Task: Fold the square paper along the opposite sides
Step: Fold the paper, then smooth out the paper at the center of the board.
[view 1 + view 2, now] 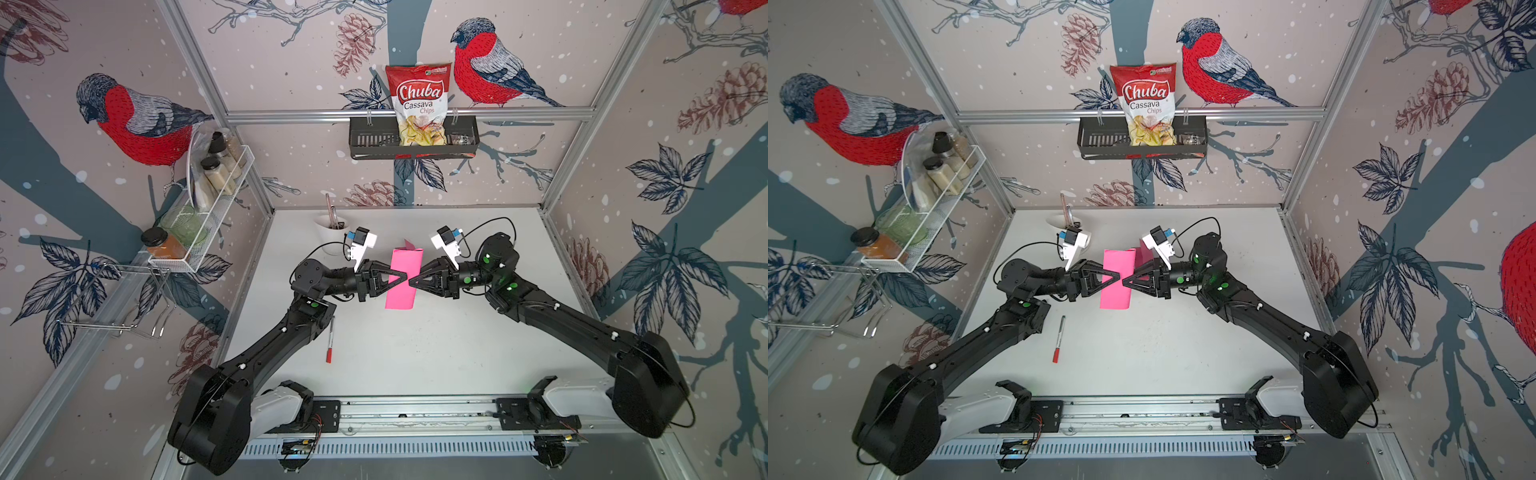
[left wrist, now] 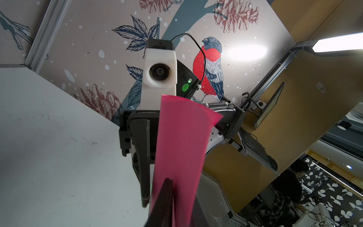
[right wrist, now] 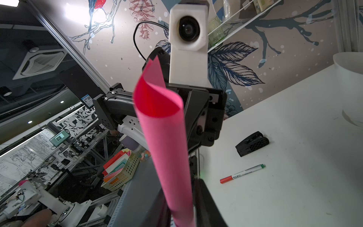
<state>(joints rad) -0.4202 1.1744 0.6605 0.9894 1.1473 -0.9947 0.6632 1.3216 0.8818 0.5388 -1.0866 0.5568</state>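
The paper [image 1: 400,297] hangs above the surface [image 1: 415,353], curled over with opposite edges nearly meeting, the left claw [image 1: 404,276] and right claw [image 1: 411,283] each clamped on it, so I judge the crease is not yet pressed.

Paper [image 3: 167,147] btm cut off; grip pts prob. hidden.

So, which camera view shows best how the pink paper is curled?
The right wrist view: the pink paper is seen along its length, so its open curl is plain. The left wrist view shows only one smooth side; both top views show a flat-looking strip.
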